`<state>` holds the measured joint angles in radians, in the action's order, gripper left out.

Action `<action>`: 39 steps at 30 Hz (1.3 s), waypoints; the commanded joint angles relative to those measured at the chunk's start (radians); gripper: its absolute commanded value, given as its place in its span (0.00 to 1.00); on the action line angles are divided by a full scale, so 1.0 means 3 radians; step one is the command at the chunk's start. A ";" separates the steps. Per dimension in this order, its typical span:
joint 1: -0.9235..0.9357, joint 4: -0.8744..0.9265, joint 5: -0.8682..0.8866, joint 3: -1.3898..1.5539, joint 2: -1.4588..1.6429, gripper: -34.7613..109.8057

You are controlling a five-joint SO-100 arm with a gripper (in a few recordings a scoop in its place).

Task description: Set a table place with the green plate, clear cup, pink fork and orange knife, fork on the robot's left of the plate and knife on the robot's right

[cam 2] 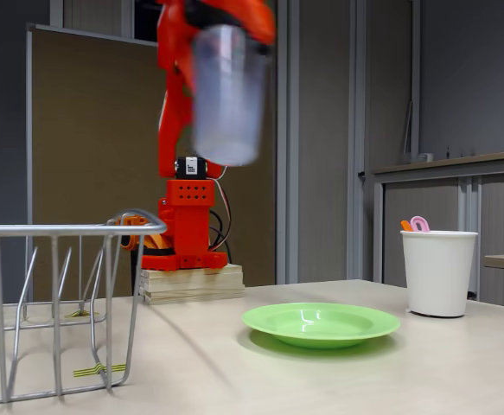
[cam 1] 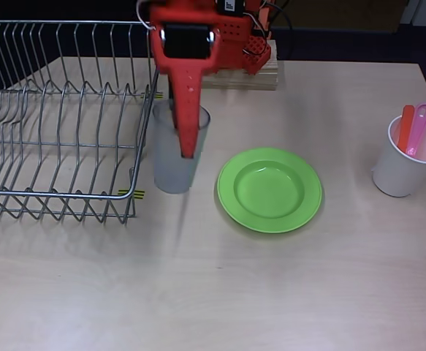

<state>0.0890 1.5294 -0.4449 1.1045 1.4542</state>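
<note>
Up close, the bare pale table (cam 1: 220, 292) fills the near part of the overhead view. Next comes the green plate (cam 1: 269, 190), lying flat near the middle of the table. At the left edge sits a wire dish rack (cam 1: 59, 117). At the right edge stands a white paper cup (cam 1: 408, 161), with the orange knife (cam 1: 405, 130) and the pink fork (cam 1: 419, 129) standing in it, side by side. The robot (cam 2: 182, 173) holds the clear cup (cam 2: 227, 93) high in the air, between the rack and the plate in the overhead view. The gripper (cam 1: 188, 150) is clamped on the cup, with one finger reaching down inside it. Far back, at the back edge of the table, the robot stands on a stack of wood boards (cam 2: 191, 283).
</note>
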 commanded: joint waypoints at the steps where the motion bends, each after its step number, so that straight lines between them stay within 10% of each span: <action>1: -0.0189 -0.0148 0.0235 -0.0215 -0.0266 0.49; 19: -0.0905 -0.0839 0.1749 0.0220 -0.1130 0.50; 39: -0.1176 -0.0772 0.2163 -0.0496 -0.1943 0.55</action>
<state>-0.2347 1.2778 0.1810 0.9910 0.8590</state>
